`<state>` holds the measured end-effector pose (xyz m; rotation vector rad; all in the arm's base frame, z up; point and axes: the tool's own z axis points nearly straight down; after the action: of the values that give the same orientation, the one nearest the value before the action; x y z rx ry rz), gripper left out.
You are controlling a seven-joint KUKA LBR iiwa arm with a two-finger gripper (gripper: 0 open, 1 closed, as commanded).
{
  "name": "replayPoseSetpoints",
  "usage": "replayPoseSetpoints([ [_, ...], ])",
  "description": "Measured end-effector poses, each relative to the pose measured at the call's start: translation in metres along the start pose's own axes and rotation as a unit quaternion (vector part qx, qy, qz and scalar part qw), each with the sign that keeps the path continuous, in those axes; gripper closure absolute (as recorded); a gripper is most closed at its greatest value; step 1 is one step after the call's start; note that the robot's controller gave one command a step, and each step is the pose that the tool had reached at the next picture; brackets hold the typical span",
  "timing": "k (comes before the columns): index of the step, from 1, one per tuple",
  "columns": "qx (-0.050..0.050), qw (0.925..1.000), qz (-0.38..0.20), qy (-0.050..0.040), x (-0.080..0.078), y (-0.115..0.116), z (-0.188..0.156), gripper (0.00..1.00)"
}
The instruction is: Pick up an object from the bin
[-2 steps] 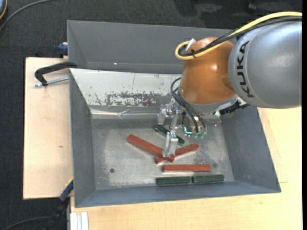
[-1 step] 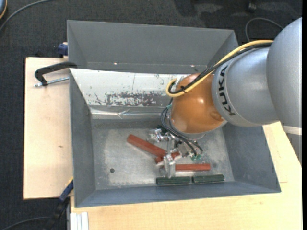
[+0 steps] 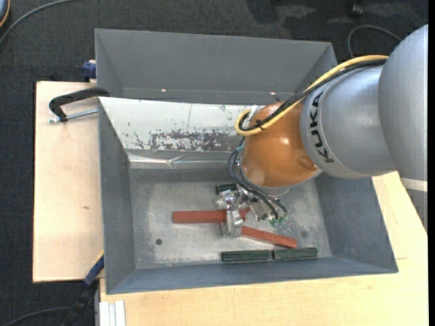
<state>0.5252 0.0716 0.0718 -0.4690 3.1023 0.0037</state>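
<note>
Red stick is laid flat near the middle of the bin floor, its right end hidden under the gripper. A second red stick is seen just right of it, and dark green bars lie by the front wall. Whether the gripper is open or closed cannot be told.

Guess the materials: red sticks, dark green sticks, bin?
The red sticks look matte, flat and evenly coloured: probably painted wood or plastic, can't tell which. The green sticks have the same flat shape and a dark matte face, so likely the same stuff. The bin is grey sheet metal: shiny, scuffed back wall, dull speckled floor.
</note>
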Motion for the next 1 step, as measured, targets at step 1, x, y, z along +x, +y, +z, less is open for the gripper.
replayPoseSetpoints([
  [1,0.002,0.9996,0.026,-0.0038,0.0092,-0.0138,-0.1165,1.0],
])
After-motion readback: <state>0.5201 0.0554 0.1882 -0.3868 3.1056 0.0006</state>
